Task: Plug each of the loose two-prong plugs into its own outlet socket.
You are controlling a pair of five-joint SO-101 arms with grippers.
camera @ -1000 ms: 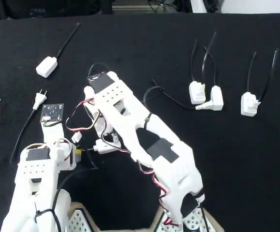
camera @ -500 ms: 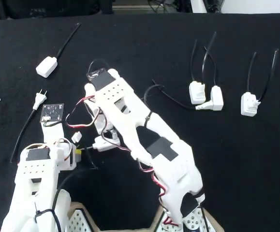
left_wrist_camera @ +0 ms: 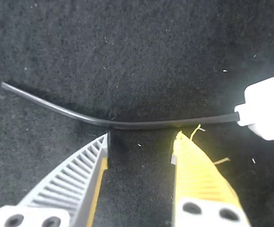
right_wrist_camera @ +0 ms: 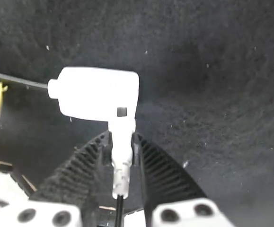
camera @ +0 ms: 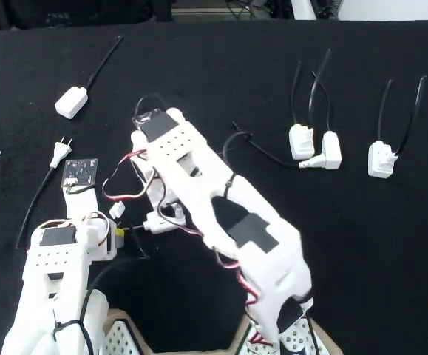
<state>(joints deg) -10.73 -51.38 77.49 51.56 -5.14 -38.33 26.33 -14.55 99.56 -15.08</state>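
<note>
Pinching plug (right_wrist_camera: 122,163) in right gripper (right_wrist_camera: 121,141), nosing into socket (right_wrist_camera: 96,97) lying on counter (camera: 273,74) just beside left gripper (left_wrist_camera: 139,142); pushing straight and level, avoiding twisting (pinning socket's cord (left_wrist_camera: 80,116) under that spread gripper likely helping).

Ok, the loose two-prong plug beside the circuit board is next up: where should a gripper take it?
Probably the plug by its white body, across the sides from above: it lies flat, prongs at one end, cable at the other, so both stay free.

Blk felt-covered table (camera: 214,66) w/ white surface (camera: 391,9) beyond far edge.
</note>
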